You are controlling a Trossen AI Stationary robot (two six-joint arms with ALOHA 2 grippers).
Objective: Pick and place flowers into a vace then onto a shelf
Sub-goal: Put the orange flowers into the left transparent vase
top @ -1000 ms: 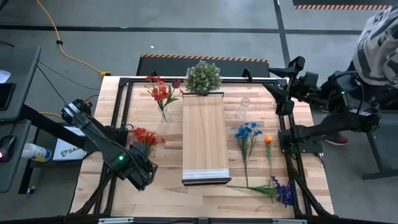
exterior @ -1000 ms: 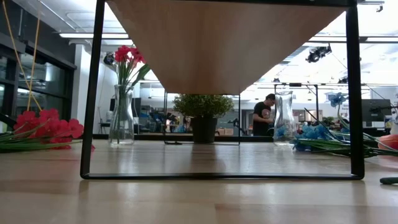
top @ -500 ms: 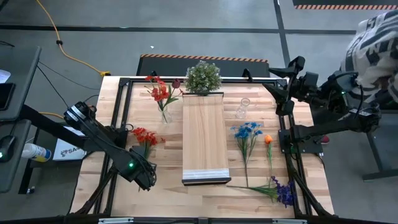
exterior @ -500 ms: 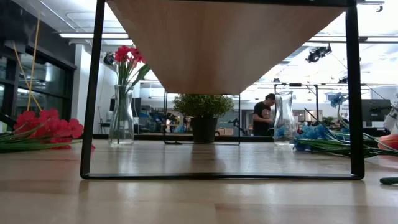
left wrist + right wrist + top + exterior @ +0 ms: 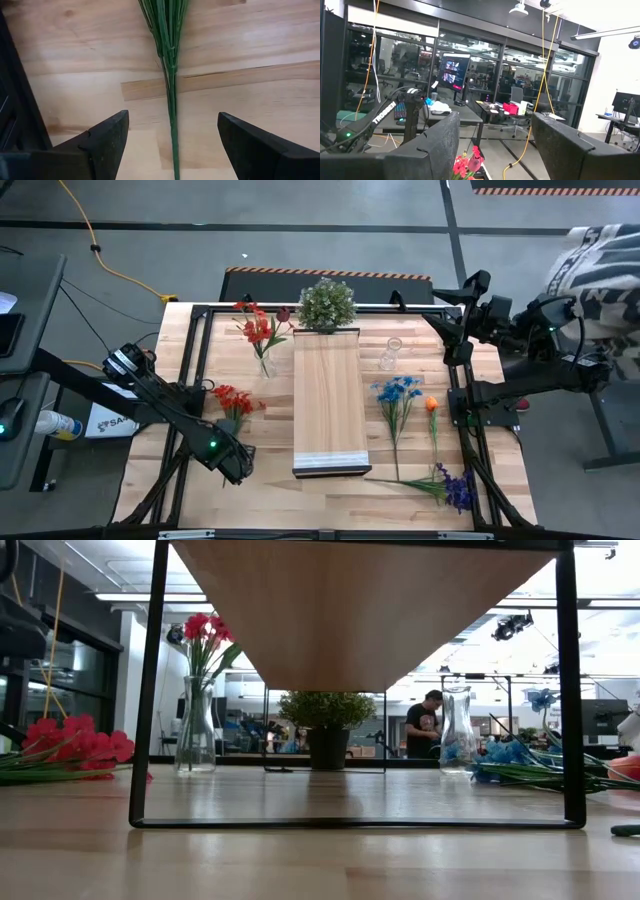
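L gripper [image 5: 171, 135] shifted slightly, jaws apart astride red flowers' [image 5: 233, 398] stem; R gripper [image 5: 495, 145] parked, jaws apart.

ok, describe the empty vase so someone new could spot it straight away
Start at the shelf, the raised plank down the table's middle. At its far end, on the right arm's side, stands a clear glass vase, just beyond the blue flowers. Unlike the other vase, left of the shelf, it holds no flowers.

Shelf [image 5: 329, 398]: long light wood plank, centre of table, nothing on it. Flowers: red bunch [image 5: 257, 328] upright in glass vase [image 5: 264, 366] left of shelf; loose red bunch [image 5: 233, 399] lying flat; blue [image 5: 398, 390], orange [image 5: 431, 404], purple [image 5: 459, 487] flat right of shelf.
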